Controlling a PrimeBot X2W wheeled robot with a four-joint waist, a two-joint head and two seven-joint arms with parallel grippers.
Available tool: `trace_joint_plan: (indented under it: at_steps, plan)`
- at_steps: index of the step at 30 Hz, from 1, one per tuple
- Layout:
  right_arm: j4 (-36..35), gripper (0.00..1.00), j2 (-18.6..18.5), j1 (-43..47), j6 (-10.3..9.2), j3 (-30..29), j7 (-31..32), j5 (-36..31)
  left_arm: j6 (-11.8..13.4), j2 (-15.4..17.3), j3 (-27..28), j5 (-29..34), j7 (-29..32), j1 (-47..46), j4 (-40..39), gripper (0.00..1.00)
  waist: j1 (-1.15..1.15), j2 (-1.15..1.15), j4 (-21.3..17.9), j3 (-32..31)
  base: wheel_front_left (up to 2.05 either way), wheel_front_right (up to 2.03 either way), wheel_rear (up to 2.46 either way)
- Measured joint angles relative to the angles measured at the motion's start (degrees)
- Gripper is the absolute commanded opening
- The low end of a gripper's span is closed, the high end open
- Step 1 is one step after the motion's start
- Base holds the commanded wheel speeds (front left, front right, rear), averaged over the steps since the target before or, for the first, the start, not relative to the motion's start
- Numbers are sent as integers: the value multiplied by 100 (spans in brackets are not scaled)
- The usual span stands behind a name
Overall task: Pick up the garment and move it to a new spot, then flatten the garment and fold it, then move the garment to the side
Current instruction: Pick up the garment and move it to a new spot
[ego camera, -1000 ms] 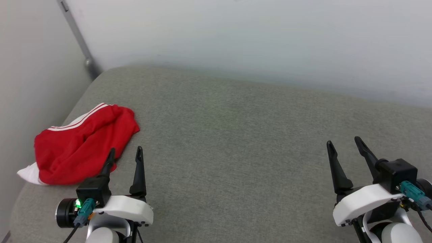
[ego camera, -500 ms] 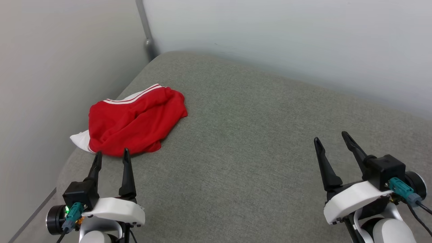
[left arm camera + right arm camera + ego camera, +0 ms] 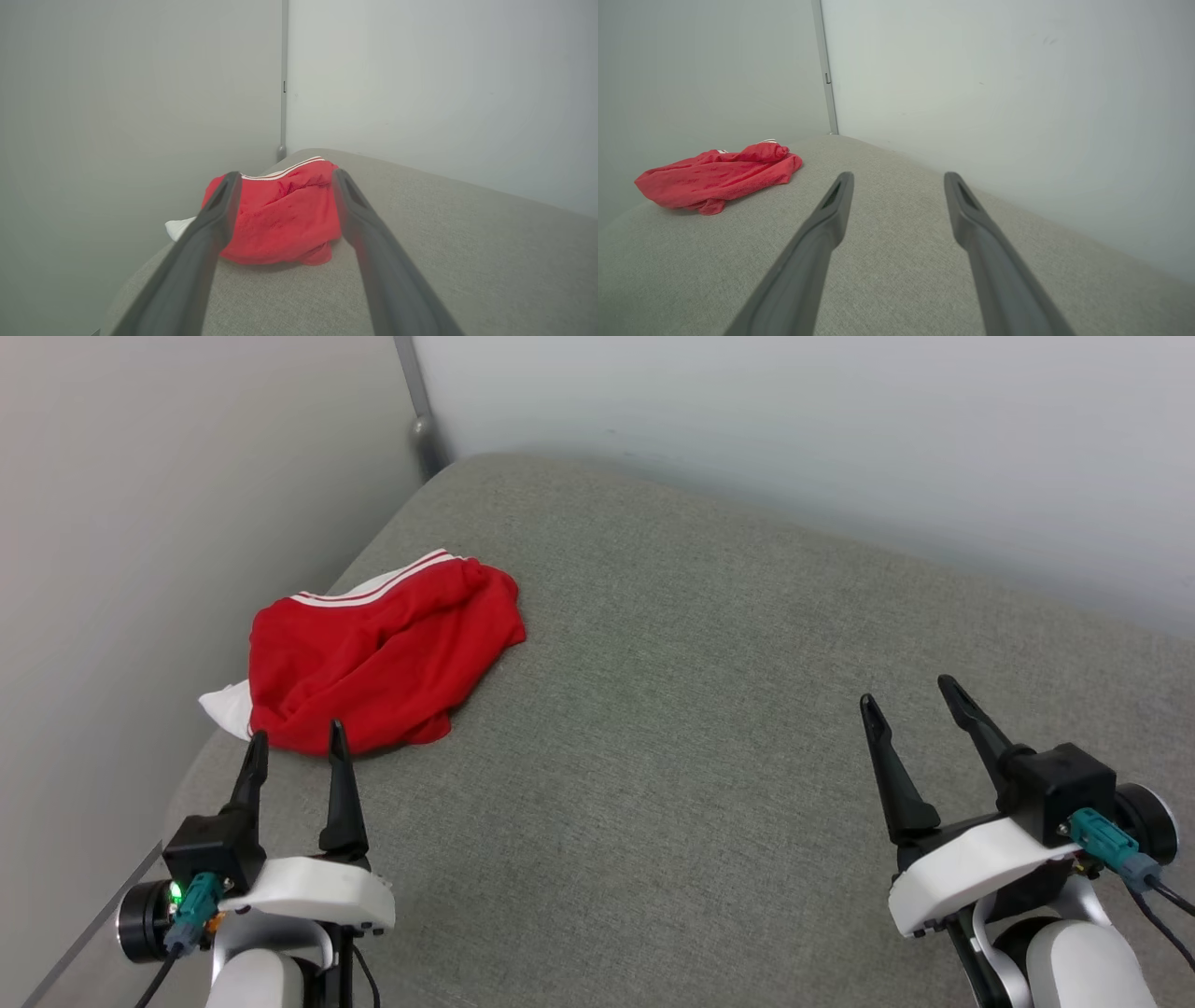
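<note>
Your garment [image 3: 373, 658] lies crumpled at the far left of the cushion [image 3: 700, 728], beside the wall [image 3: 140, 523]. Your left gripper [image 3: 296, 732] sits just short of it, spread wide and empty, apparently lined up for the pick. Your right gripper [image 3: 906, 691], also spread and empty, waits well apart on the right.

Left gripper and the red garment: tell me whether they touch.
Apart. Right wrist view: the garment lies with bare cushion along its near edge, no finger on it. In the head view the left gripper merely overlaps it.

Grey fabric cushion [image 3: 709, 728], crumpled red garment [image 3: 373, 658] near its far-left corner.
</note>
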Motion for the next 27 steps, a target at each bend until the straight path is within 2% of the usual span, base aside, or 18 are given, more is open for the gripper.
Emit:
trace_joint_plan:
  at_steps: [6, 11, 15, 19, 22, 27]
  plan:
    - [-168, 100, -5, -193, 0, 7, 114, -93, -10, 146, 35, -3, 111, -849, 119, 100, 0, 0, -174, 346, 0, 0, 0]
    - [-313, 100, -67, -370, 1, 37, 208, -86, -151, 621, 212, -165, 751, -1910, 183, 100, 0, 0, -373, 694, 0, 0, 0]
    - [-416, 100, -152, -543, 1, 36, 226, -69, -291, 1069, 304, -358, 1688, -2625, 193, 100, 0, 0, -602, 1008, 0, 0, 0]
    - [-450, 100, -207, -653, 0, 52, 222, -58, -423, 1575, 376, -639, 3019, -3053, 422, 100, 0, 0, -868, 1326, 0, 0, 0]
    - [-443, 100, -220, -746, 1, 44, 163, -20, -487, 1934, 468, -890, 3996, -3237, 667, 100, 1, 0, -1070, 1576, 0, 0, 0]
    - [-387, 100, -248, -795, 0, 37, 81, 8, -572, 2306, 500, -1451, 5416, -3237, 1038, 100, 1, 0, -1370, 1954, 0, 0, 0]
